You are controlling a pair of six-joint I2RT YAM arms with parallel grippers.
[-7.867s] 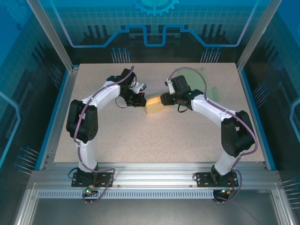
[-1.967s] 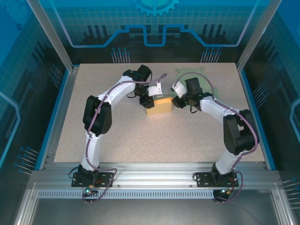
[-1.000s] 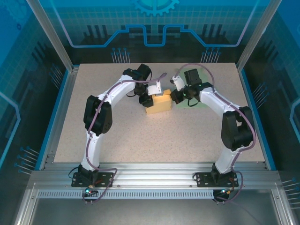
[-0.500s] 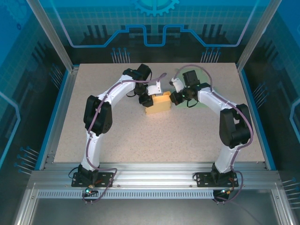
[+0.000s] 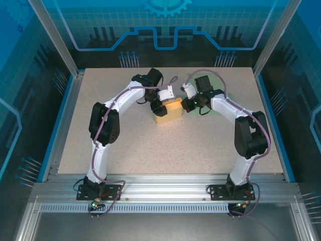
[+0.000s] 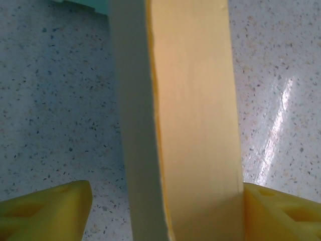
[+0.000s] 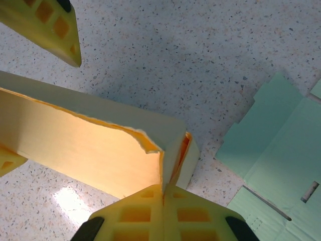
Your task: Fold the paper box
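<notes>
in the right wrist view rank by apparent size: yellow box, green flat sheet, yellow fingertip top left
1. yellow paper box, largest
2. green flat sheet, cropped by the frame edge
3. yellow fingertip at top left, also cropped
The box is closest to the camera, so real sizes may differ.

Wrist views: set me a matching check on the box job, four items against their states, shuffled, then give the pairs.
Items:
1. left gripper
2. right gripper
3. box
4. green sheet

States:
A. lies flat on the table
B. pinched shut on a box edge
C. yellow, standing between both grippers
D. jaws apart, straddling a box wall

Pairs: 1-D, 2-B, 3-C, 4-A
</notes>
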